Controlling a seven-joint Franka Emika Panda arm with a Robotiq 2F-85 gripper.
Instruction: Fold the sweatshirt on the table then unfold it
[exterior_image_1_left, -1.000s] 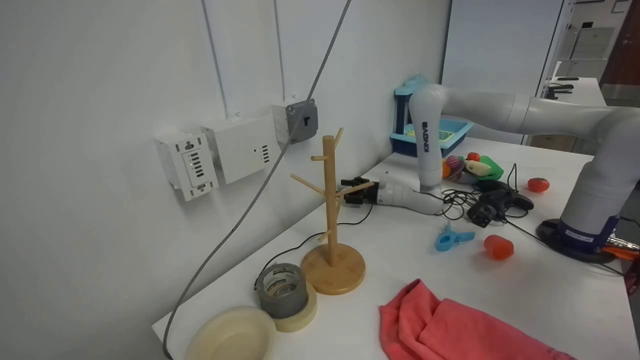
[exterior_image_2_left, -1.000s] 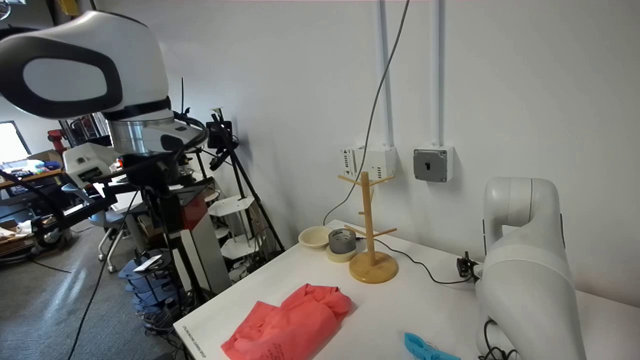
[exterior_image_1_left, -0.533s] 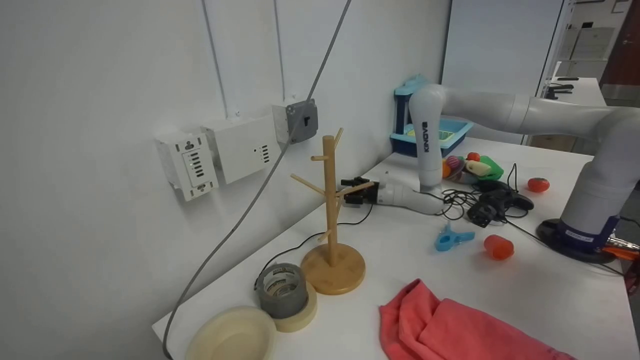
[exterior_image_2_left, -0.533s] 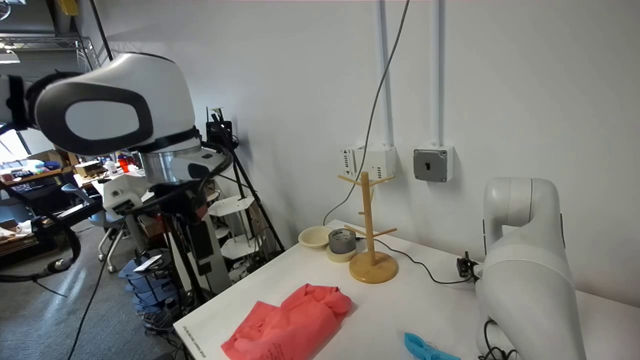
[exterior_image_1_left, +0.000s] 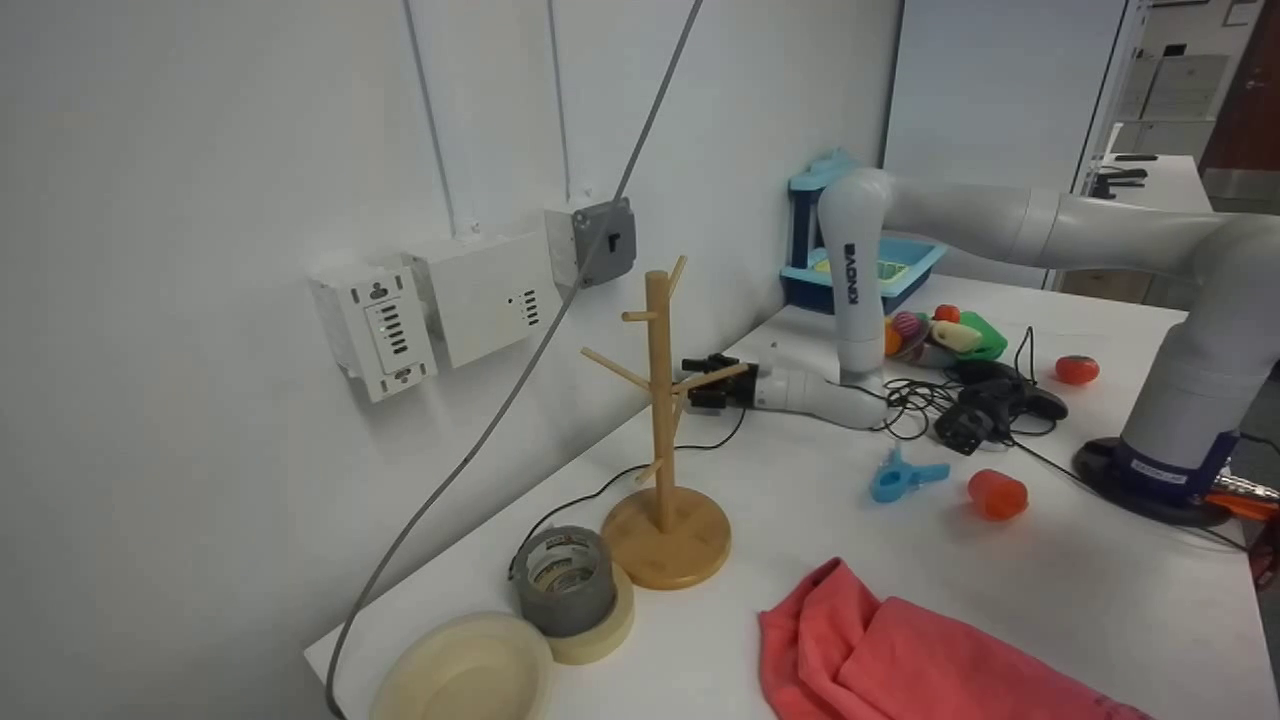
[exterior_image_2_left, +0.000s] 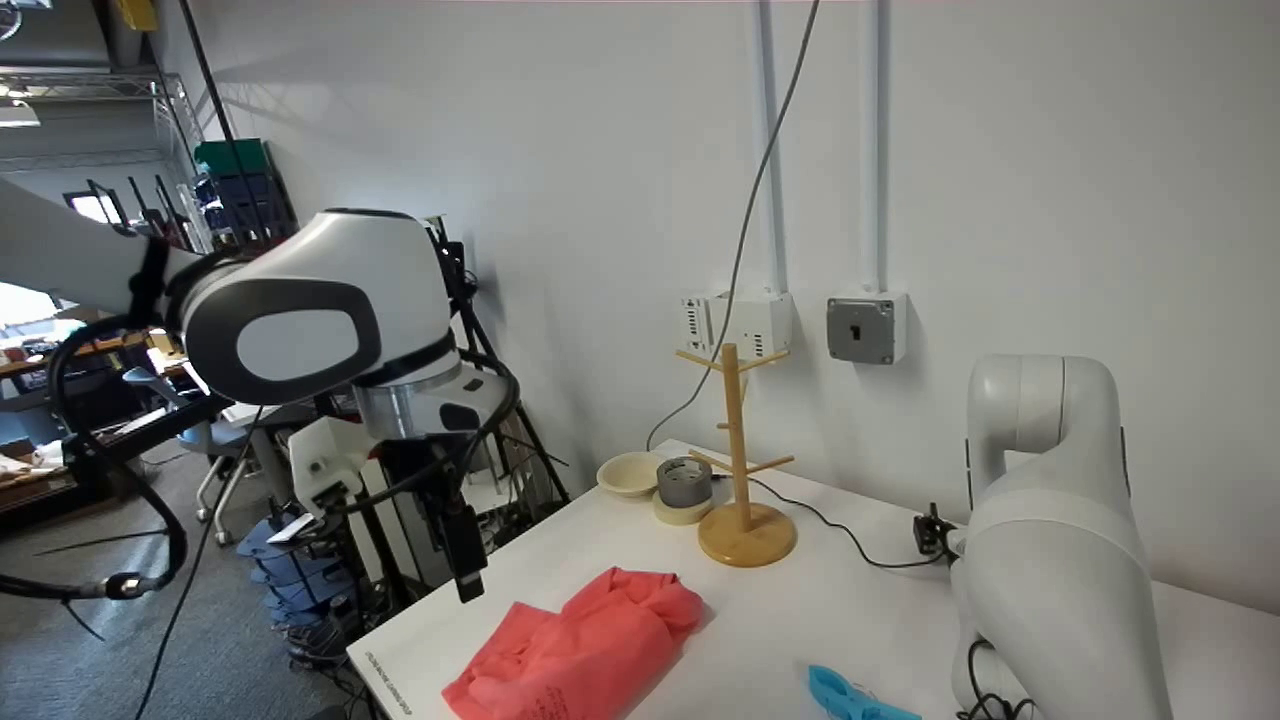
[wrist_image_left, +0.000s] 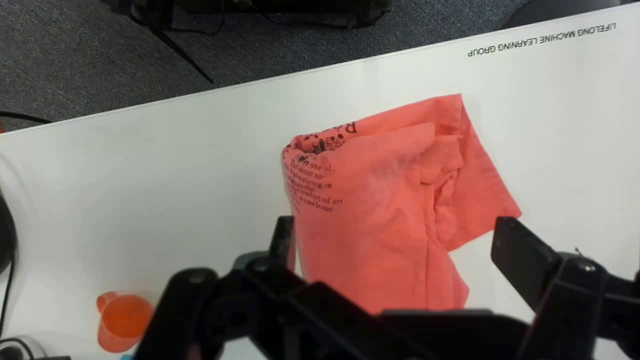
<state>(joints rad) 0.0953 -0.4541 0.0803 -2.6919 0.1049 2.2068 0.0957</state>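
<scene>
Folded over itself, the coral sweatshirt (wrist_image_left: 370, 210) lies in a loose bundle on the white table (wrist_image_left: 150, 180), its dark print partly tucked into a fold. The sweatshirt also shows in both exterior views, at the bottom right (exterior_image_1_left: 950, 660) and at the lower middle (exterior_image_2_left: 590, 650). My gripper (wrist_image_left: 395, 222) is open, its black fingers (wrist_image_left: 522, 260) spread wide with the fabric showing below and between them. In an exterior view the gripper hangs in the air beyond the table's edge side of the sweatshirt, apart from it. Nothing is held.
A wooden peg stand (exterior_image_2_left: 748, 535) stands behind the sweatshirt, beside tape rolls (exterior_image_2_left: 684, 482) and a cream bowl (exterior_image_2_left: 630, 474). An orange cup (exterior_image_1_left: 997, 494) and a blue clamp (exterior_image_1_left: 903, 476) lie farther along. Another robot arm (exterior_image_2_left: 1060, 560) occupies that end of the table.
My arm has come down and swung rightward in an exterior view, bringing the gripper closer to the sweatshirt. The sweatshirt and the other objects have stayed still.
</scene>
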